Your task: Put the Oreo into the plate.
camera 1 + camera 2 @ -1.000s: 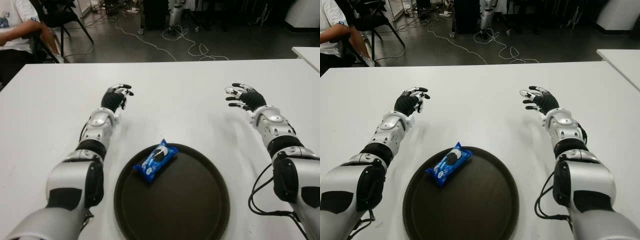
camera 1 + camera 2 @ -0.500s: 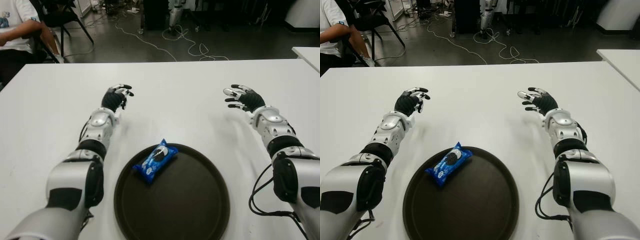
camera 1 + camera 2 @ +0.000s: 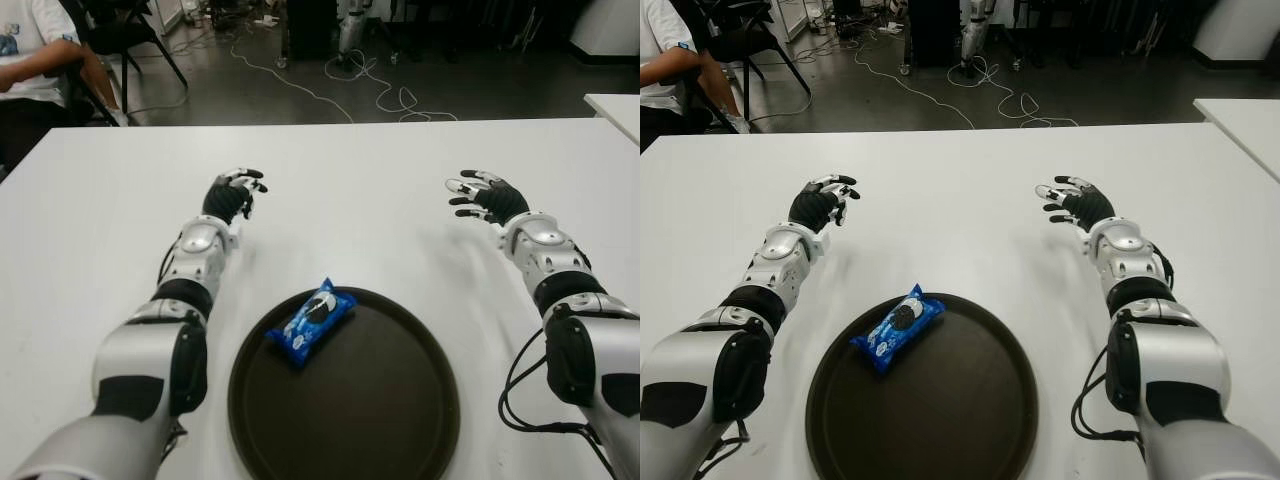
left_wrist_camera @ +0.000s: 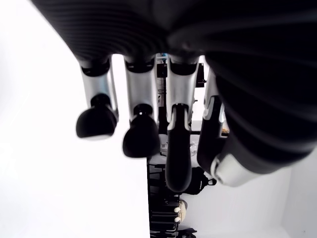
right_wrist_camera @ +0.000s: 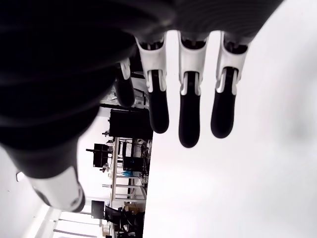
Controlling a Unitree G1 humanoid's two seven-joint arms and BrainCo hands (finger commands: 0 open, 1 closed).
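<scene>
The blue foil-wrapped Oreo packet (image 3: 311, 320) is seen lying across the far-left rim of the round dark brown plate (image 3: 370, 420). The left hand (image 3: 233, 192) and right hand (image 3: 482, 196), placed far apart, are loosely spread and empty, suggesting release is complete.

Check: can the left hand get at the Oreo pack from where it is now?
Probably yes. The left hand is open and empty, farther out on the table than the Oreo pack, which lies across the plate rim's left side. Nothing stands between them; the arm would need to draw back.
</scene>
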